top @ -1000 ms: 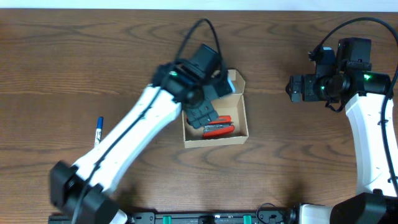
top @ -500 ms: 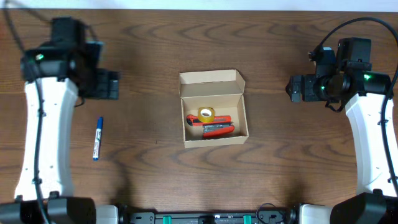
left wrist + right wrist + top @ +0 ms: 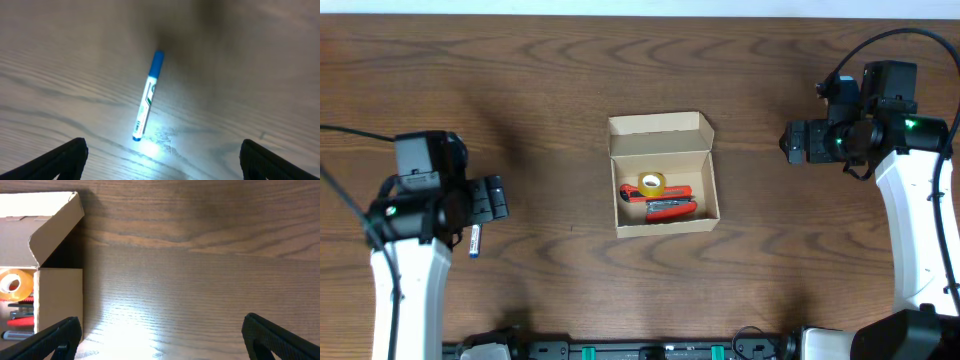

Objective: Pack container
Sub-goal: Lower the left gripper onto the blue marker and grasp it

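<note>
- Container (image 3: 658, 133), a tan cardboard box, is seen at the middle of the wooden table (image 3: 560, 80), its flap lid folded back on the far side; its faces are plain.
- A yellow tape roll (image 3: 651, 184) and a red-handled tool (image 3: 665, 205) are held inside it, the roll just beyond the tool.
- A marker (image 3: 147, 96) with a blue cap and white barrel lies on the table well to the left of the container; green print is carried on the barrel, but it is too small to be read.
- The left gripper (image 3: 496, 198) is held above the marker, pointed down at the table, with its jaws spread wide and nothing between them; the marker is seen between and beyond the fingertips from the left wrist.
- The right gripper (image 3: 795, 142) is held to the right of the container, well apart from it and turned towards it, its jaws likewise spread wide and empty.
- From the right wrist, the container's side wall and raised flap are seen at the left edge, with the tape roll inside.
</note>
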Available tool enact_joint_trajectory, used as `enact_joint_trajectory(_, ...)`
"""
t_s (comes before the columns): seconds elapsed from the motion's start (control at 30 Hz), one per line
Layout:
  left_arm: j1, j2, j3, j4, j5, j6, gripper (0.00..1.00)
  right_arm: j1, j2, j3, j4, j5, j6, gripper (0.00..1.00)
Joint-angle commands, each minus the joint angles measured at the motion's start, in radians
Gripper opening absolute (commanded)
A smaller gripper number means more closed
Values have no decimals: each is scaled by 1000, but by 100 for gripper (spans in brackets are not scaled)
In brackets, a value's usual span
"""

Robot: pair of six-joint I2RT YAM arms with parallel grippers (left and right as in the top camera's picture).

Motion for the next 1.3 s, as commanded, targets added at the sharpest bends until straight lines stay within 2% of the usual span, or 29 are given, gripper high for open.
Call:
enact_joint_trajectory(0.0, 2, 100, -29, 31, 12, -32, 95, -8, 5, 1, -2, 2, -10, 99)
enact_joint_trajectory(0.23, 3, 325, -29, 98, 7, -29, 95, -8, 5, 1, -6, 2, -10, 99)
enact_joint_trajectory(0.57, 16, 485, -29, 159, 0, -33, 95, -8, 5, 1, -9, 2, -10, 99)
enact_joint_trajectory(0.7, 51, 514, -29, 167, 29, -33, 95, -8, 5, 1, -9, 2, -10, 99)
enact_joint_trajectory(0.93, 134, 516, -30, 197, 240, 80, 95, -8, 5, 1, -9, 2, -10, 99)
enact_joint_trajectory(1.27, 146, 516, -127, 288, 238, 109, 95, -8, 5, 1, -13, 2, -10, 99)
